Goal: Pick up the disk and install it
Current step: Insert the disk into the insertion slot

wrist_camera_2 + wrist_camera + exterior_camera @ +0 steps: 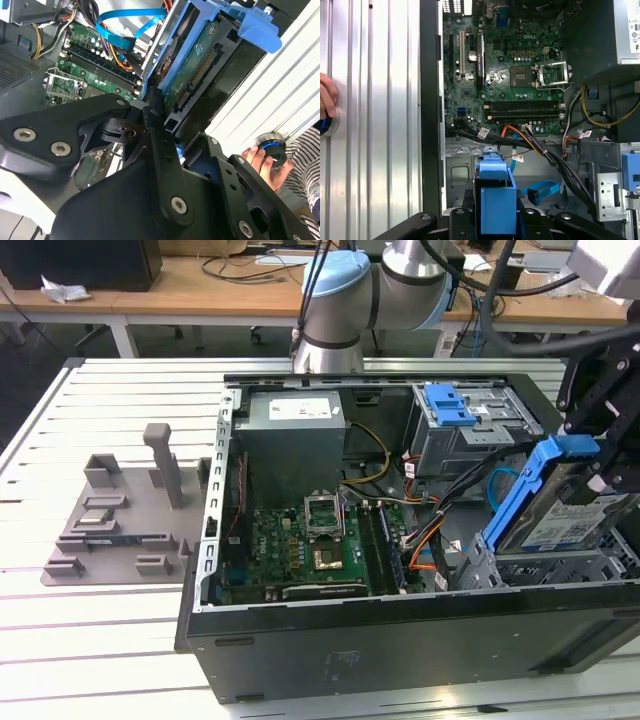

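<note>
Gripper (pixel 600 462) clamped on the disk (pixel 562 518) by its blue bracket; disk tilted, low end at the bay (pixel 540 565) in the case's (pixel 400 650) corner, exterior view's right. Person's hand (pixel 257 157) on the table (pixel 292 82) beside the case.

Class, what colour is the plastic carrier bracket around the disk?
Blue; the carrier bracket shows best in the exterior view.

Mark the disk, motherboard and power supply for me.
disk (pixel 572 520), exterior view, labelled metal face.
motherboard (pixel 282 540), exterior view, green board area.
power supply (pixel 295 452), exterior view, grey side panel.
</note>
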Robot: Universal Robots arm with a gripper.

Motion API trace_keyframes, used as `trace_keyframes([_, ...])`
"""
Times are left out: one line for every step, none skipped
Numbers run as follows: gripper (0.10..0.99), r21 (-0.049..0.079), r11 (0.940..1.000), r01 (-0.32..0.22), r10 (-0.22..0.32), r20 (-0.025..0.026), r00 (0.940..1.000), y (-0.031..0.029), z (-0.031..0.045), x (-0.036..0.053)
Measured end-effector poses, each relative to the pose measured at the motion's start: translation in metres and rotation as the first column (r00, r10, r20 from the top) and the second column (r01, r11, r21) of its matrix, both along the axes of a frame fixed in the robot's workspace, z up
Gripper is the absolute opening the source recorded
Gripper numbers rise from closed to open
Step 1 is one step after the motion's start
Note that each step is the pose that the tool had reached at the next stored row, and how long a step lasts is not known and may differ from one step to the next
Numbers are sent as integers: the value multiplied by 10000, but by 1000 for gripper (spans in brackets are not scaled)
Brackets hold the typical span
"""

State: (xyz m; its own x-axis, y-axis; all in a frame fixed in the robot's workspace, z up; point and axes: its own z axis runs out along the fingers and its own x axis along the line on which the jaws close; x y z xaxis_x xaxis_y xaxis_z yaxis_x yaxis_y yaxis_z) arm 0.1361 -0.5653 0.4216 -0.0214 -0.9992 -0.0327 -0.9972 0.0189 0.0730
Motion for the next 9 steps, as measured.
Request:
trace_keyframes([369, 2, 10000, 0, 0, -2, 10000, 0, -16, 0])
trace_keyframes([369, 3, 10000, 0, 0, -6, 10000, 0, -39, 0])
trace_keyframes([369, 2, 10000, 0, 0, -13, 10000, 0, -89, 0])
trace_keyframes([369, 0, 10000, -1, 1, -16, 10000, 0, -107, 0])
trace_keyframes([369, -1, 10000, 0, 0, -18, 10000, 0, -124, 0])
trace_keyframes([369, 2, 10000, 0, 0, -19, 10000, 0, -155, 0])
trace_keyframes([369, -1, 10000, -1, 1, -22, 10000, 0, -187, 0])
trace_keyframes([369, 2, 10000, -1, 1, -23, 10000, 0, -215, 0])
trace_keyframes([369, 1, 10000, 0, 0, -24, 10000, 0, -233, 0])
